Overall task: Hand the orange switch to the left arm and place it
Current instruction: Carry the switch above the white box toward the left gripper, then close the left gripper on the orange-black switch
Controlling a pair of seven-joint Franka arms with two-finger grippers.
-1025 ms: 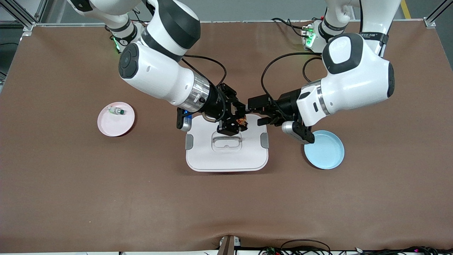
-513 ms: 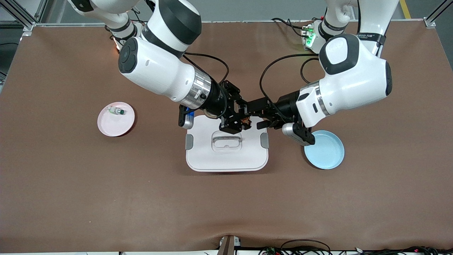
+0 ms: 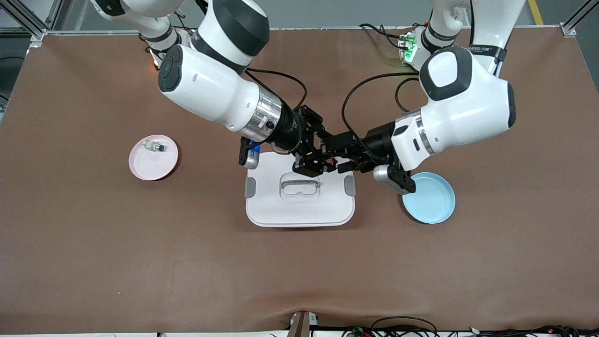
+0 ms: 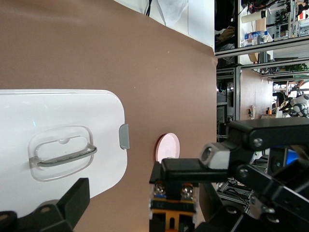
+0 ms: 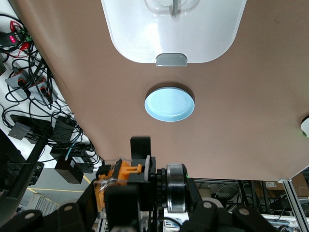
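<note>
Orange switch (image 3: 331,162) half hidden, clamped in right claw (image 3: 323,161) over white box (image 3: 299,206), left claw (image 3: 338,153) spread around it, blue plate (image 3: 433,201) beside box

robotics lab, aluminium framing (image 3: 28,21) (cables (image 5: 29,101), shelving (image 4: 260,43))

left arm (image 3: 463,110): glossy white shell, black joint caps, silver wrist ring, small lettering on a black band | right arm (image 3: 210,91): same white-and-black shell, ribbed silver ring, black round cap with screw holes | black cables loop above the box (image 3: 300,206) | green base light | grippers black, angular
</note>
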